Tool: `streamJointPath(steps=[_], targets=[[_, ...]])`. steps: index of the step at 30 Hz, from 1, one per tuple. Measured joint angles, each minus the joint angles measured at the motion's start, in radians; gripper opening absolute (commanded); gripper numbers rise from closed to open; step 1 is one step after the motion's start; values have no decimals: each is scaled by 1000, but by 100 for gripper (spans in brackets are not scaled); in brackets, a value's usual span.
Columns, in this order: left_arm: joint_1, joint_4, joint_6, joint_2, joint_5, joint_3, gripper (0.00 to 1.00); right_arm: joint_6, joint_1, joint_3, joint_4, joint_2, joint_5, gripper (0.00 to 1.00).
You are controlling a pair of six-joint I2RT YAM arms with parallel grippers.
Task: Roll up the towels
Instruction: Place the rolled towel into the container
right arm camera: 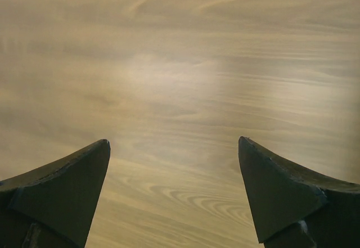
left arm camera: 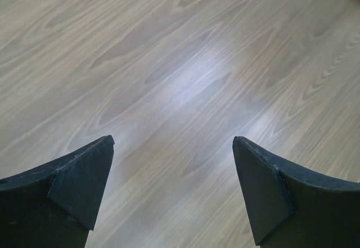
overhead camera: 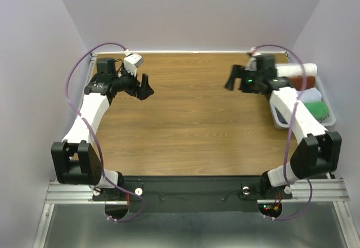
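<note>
Both towels lie in a grey bin [overhead camera: 278, 122] at the table's right edge: a pale bluish-white towel [overhead camera: 310, 95] and, nearer the front, a bright green towel [overhead camera: 318, 109]. My right gripper [overhead camera: 232, 78] [right arm camera: 173, 141] hovers open over bare wood left of the bin, with nothing between its fingers. At the far left of the table my left gripper [overhead camera: 144, 86] [left arm camera: 173, 140] is also open and empty above bare wood. Neither wrist view shows a towel.
The same bin holds a long cream-white roll [overhead camera: 299, 68] and a brown roll [overhead camera: 307, 82] at its far end. The right arm's white link [overhead camera: 295, 113] crosses in front of the bin. Purple walls enclose the wooden table [overhead camera: 191, 124] on three sides.
</note>
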Motion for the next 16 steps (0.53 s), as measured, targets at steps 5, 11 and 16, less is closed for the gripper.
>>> streamJointPath(steps=[5, 11, 16], targets=[[11, 19, -14, -121, -105, -158, 99, -115, 227, -20, 34, 93, 11, 100], [11, 15, 19, -177, -207, -300, 99, -172, 309, -135, 77, 98, 35, 100], [13, 13, 50, -177, -226, -328, 99, -192, 328, -166, 85, 94, 41, 100]])
